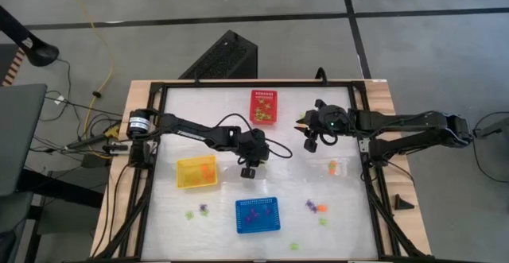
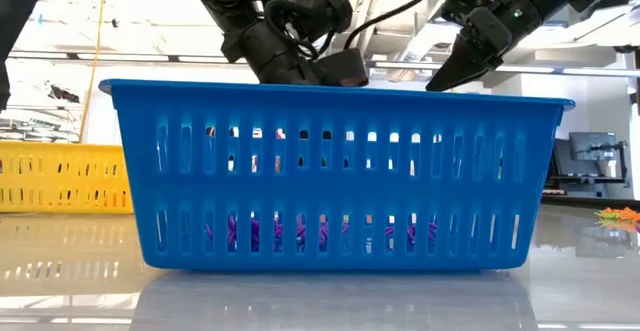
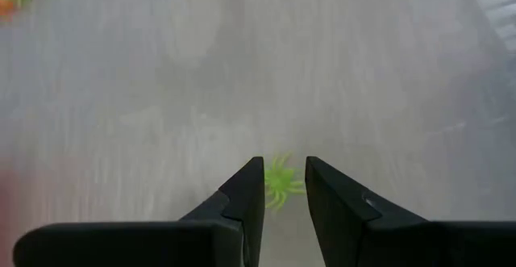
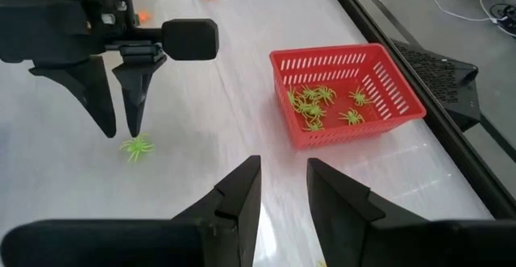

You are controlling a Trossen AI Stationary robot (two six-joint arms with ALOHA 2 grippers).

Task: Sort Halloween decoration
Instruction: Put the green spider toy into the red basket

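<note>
Green spider (image 3: 280, 183) between left gripper (image 3: 284, 188) parted jaws, ungripped.

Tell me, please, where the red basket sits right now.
In the high view the red basket sits at the table's far edge, centred between both arms, nearer the right end effector.

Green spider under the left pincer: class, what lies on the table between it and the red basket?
Nothing: in the right wrist view, bare table runs from the green spider, below the open left pincer, to the red basket.
</note>
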